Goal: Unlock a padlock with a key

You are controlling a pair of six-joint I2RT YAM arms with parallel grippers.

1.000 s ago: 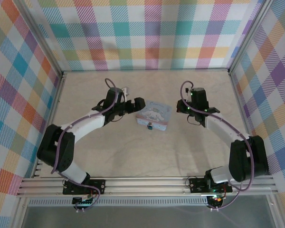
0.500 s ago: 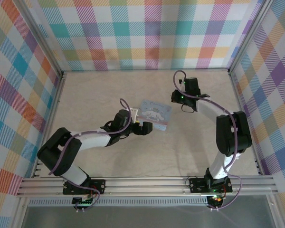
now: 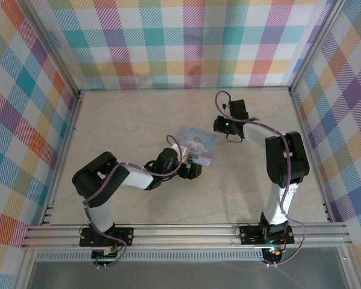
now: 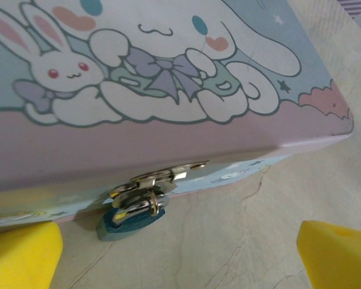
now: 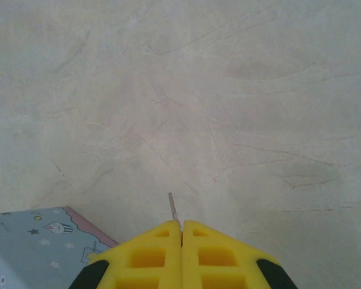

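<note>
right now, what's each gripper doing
left gripper: open, empty, facing the padlock
right gripper: shut on a thin sliver, likely the key

You count:
- one tin (image 3: pixel 197 146), pale blue, cartoon-printed
- one padlock (image 4: pixel 131 217), dark, at tin rim
- two grippers: left gripper (image 4: pixel 179 259), right gripper (image 5: pixel 182 241)
- one thin metal tip (image 5: pixel 172 208) between right fingertips
- two cartoon animals on lid, as left wrist view gives you
</note>
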